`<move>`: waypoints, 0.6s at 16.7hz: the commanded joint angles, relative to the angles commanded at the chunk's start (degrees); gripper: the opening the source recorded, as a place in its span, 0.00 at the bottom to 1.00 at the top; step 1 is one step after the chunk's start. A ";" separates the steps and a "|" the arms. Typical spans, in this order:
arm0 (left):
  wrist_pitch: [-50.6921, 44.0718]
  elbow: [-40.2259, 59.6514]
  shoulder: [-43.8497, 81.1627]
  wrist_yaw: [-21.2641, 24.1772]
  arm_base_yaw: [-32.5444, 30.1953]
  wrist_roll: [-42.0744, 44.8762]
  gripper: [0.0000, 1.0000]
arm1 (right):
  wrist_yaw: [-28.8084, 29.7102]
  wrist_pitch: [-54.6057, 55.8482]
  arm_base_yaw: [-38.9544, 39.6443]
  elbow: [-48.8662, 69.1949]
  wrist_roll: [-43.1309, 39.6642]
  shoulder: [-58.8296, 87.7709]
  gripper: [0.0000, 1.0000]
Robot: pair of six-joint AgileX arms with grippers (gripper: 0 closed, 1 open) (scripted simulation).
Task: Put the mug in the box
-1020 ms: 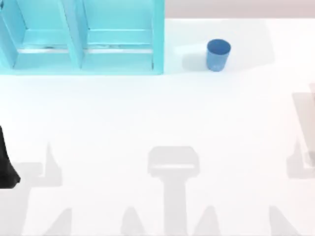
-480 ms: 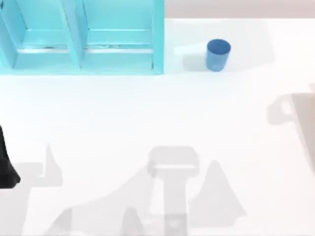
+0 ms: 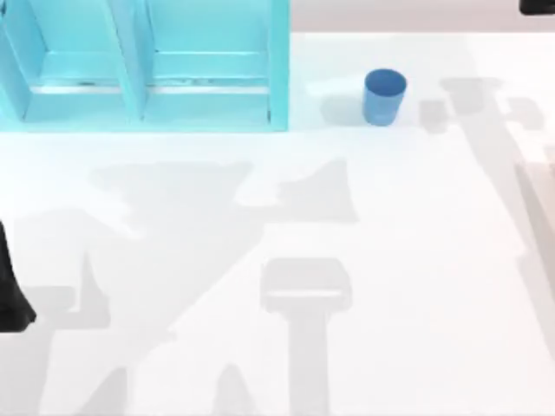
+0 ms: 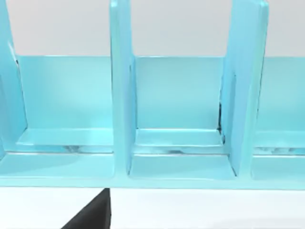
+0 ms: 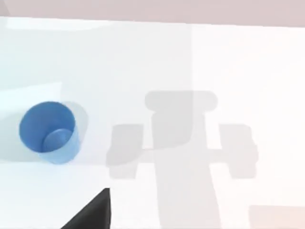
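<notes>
One mug (image 3: pixel 384 97), upright, open end up, nothing inside, on the table (image 3: pixel 286 217) near the far edge, just right of the cyan shelf (image 3: pixel 143 65); shelf bays hold nothing. Left arm (image 3: pixel 10 286) at left edge. Can't tell either gripper's finger state

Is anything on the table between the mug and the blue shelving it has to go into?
Nothing visible. The mug stands upright on the bare table just right of the shelving, with only its right side wall between mug and compartments.
</notes>
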 joint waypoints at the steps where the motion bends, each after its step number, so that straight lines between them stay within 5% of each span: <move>1: 0.00 0.00 0.00 0.00 0.00 0.00 1.00 | 0.24 -2.44 0.60 5.01 0.69 4.91 1.00; 10: 0.00 0.00 0.00 0.00 0.00 0.00 1.00 | 1.81 -21.23 5.97 41.41 7.49 38.39 1.00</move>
